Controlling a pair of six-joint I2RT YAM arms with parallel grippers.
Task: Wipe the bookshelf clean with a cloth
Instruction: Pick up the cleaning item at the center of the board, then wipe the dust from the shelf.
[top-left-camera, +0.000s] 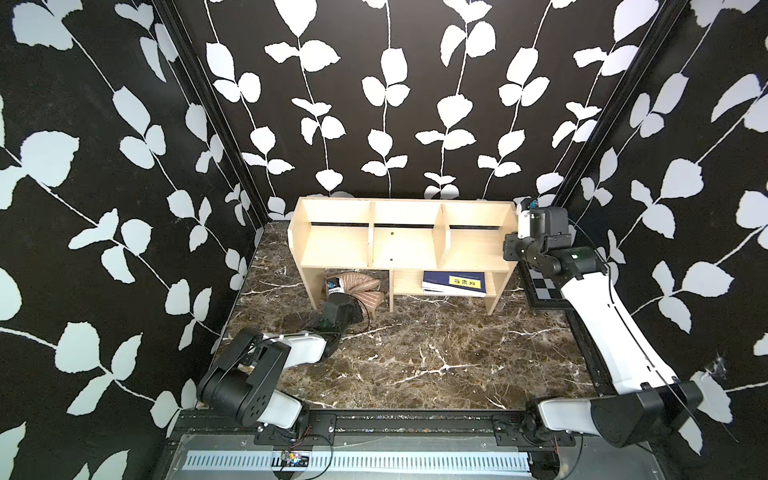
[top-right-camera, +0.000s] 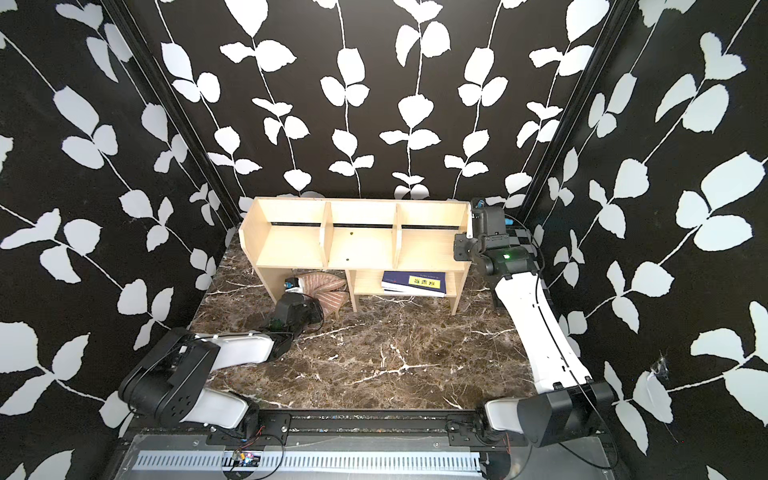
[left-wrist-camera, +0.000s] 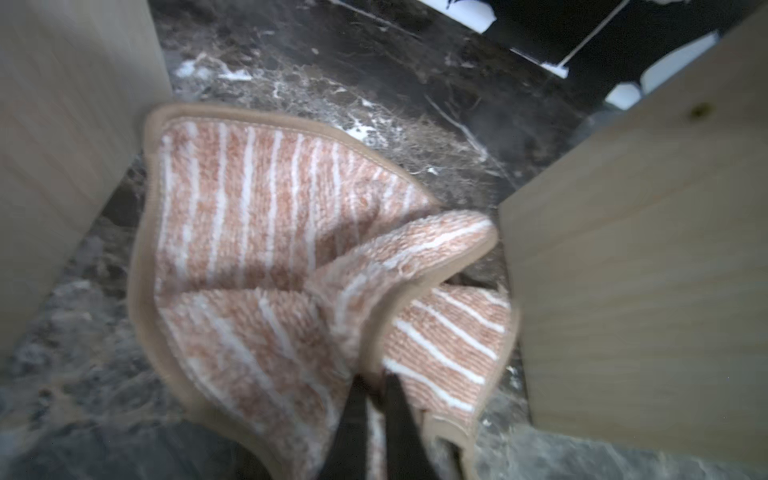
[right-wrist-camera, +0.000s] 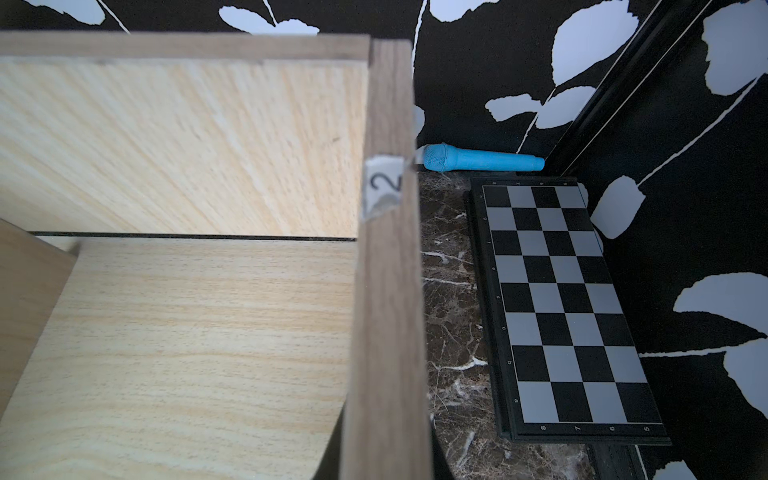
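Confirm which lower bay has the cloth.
The left bay, with no shelf board: the cloth sits there, pinched by the left end effector. The right bay holds a book.

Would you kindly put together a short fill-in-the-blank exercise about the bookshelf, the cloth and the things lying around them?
1. The left gripper is ____ on the cloth.
2. The bookshelf has ____ upper compartments.
3. The dark blue book lies on the bookshelf's ____ shelf.
4. The toy microphone near the chequered board is ____ in colour.
Missing words: shut; three; lower; blue.
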